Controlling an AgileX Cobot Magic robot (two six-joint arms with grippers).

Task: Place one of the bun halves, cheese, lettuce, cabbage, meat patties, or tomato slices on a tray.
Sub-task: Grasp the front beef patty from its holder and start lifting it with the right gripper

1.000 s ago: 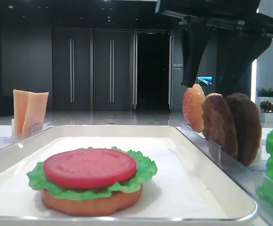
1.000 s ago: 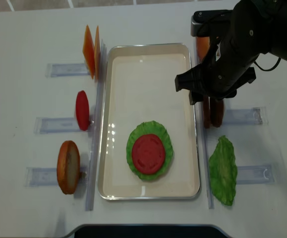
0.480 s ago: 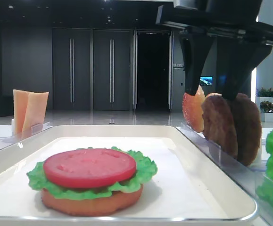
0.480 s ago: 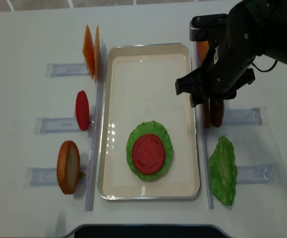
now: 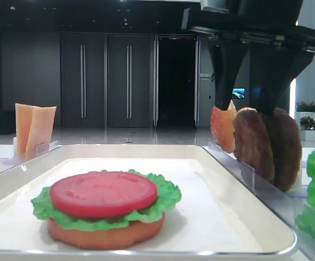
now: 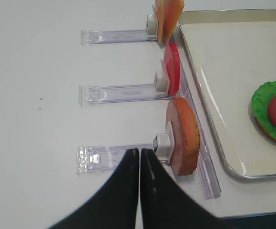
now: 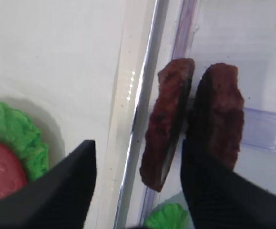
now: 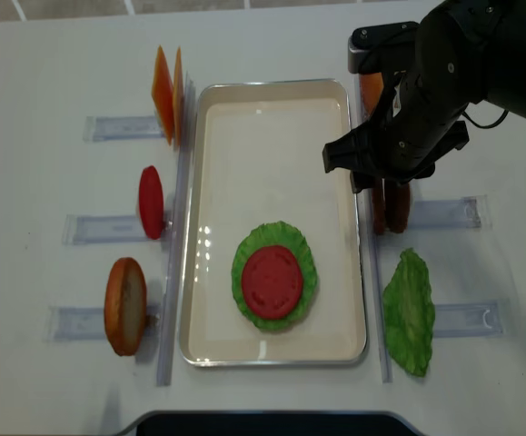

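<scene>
Two dark-brown meat patties [image 7: 168,119] [image 7: 221,109] stand on edge in a clear rack right of the white tray [image 8: 272,84]. My right gripper [image 7: 138,143] hangs open over them. One finger [image 5: 225,98] is on the tray side of the nearer patty [image 5: 252,144], and the other finger [image 5: 267,103] is down by the gap between the two. On the tray lies a base bun with lettuce [image 8: 303,259] and a tomato slice [image 8: 272,280] on top. My left gripper [image 6: 140,151] is shut and empty, beside a bun half [image 6: 183,136].
Left of the tray, clear racks hold cheese slices [image 8: 167,95], a tomato slice [image 8: 151,202] and a bun half [image 8: 124,306]. On the right another bun half [image 8: 370,91] stands behind the patties, and a lettuce leaf [image 8: 410,312] stands in front of them.
The right gripper has barely moved over the patties; its fingers were already at their tops. The left gripper has not moved.
</scene>
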